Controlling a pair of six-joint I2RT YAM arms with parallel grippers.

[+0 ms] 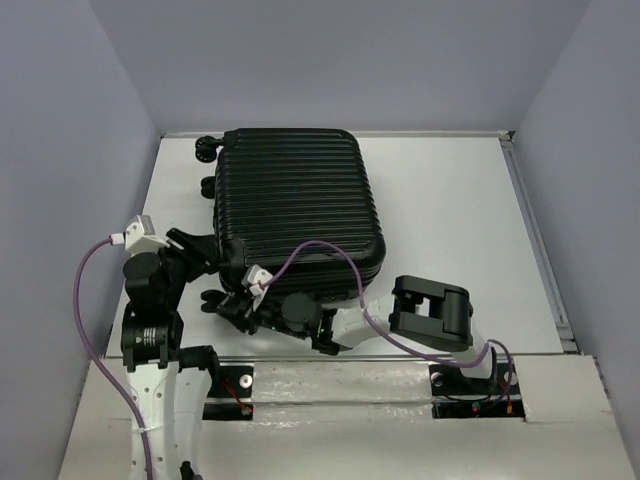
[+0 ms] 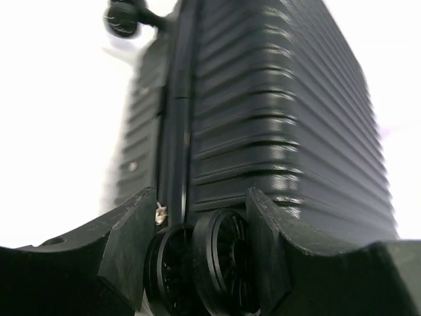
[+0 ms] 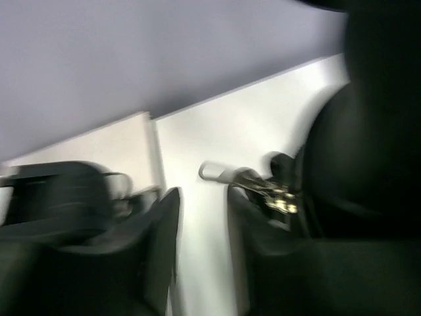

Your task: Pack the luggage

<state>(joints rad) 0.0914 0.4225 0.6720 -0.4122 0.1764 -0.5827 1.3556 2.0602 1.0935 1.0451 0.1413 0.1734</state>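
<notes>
Luggage (image 1: 295, 200) shut, flat on white table (image 1: 440, 230), ribbed shell facing up, set centre-left and reaching to far edge. Two far casters (image 1: 206, 150) sticking out from its left side.

Left gripper (image 1: 196, 250) at luggage's near-left corner, pointed in at it. From left wrist: black fingers (image 2: 128, 250) either side of a twin caster wheel (image 2: 200, 263), pressed against both its faces, so clamped on that wheel, not loose. Above wheel, dark zip seam (image 2: 172, 131) running up between the two ribbed halves. One of the far casters at top of that view, out of focus.

Right arm (image 1: 430, 315) reaching across from its base on right. Right gripper (image 1: 222, 302) low over table just in front of same near-left corner, close beside left gripper. From right wrist, heavy blur: jaws a little parted, bare white table showing in the narrow gap, nothing held. Small shiny metal piece (image 3: 263, 191) just beside one finger, possibly a zip pull, too smeared to confirm.
</notes>
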